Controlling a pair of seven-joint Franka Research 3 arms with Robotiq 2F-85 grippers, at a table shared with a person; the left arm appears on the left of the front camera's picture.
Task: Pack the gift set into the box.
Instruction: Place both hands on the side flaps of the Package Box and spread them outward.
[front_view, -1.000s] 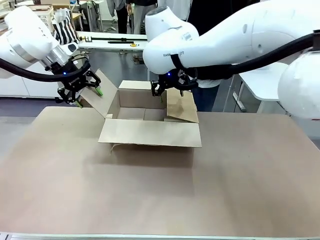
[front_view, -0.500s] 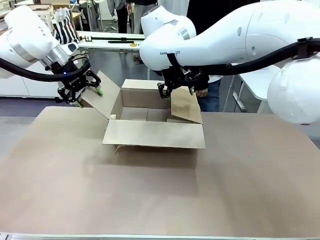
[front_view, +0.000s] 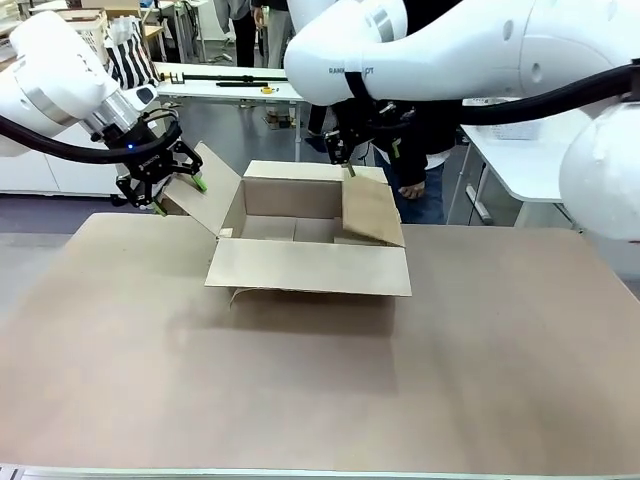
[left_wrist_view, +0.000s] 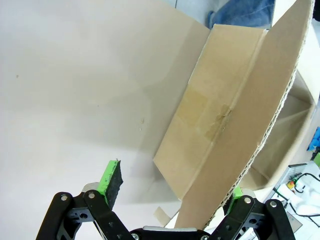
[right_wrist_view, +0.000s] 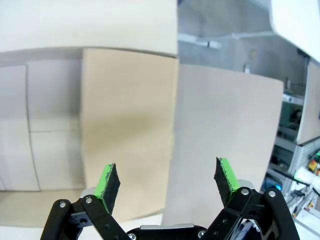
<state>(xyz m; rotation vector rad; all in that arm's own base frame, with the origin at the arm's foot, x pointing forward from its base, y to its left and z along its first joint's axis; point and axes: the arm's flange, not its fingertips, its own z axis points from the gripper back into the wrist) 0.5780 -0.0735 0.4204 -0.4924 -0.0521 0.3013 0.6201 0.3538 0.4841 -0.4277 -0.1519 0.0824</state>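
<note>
Your left pincer (front_view: 180, 195) straddles the box's (front_view: 308, 268) left flap (front_view: 208, 185), wide open and gripping nothing. The right pincer (right_wrist_view: 167, 180) hangs open and empty over the right flap (front_view: 372, 212). The box sits by the tabletop's (front_view: 320, 400) far edge, and that inward-leaning right flap could block packing.

The box (front_view: 308, 268) is plain brown cardboard, a little paler on its inner walls. The table (front_view: 300, 400) has an even beige surface without pattern. The left arm (front_view: 50, 70) and the right arm (front_view: 470, 50) are white with black cables. The left gripper (front_view: 178, 196) and the right gripper (right_wrist_view: 167, 179) are black with bright green pads. The person's jeans (left_wrist_view: 242, 12) are blue. A bag (front_view: 130, 58) far behind has black and white stripes.
</note>
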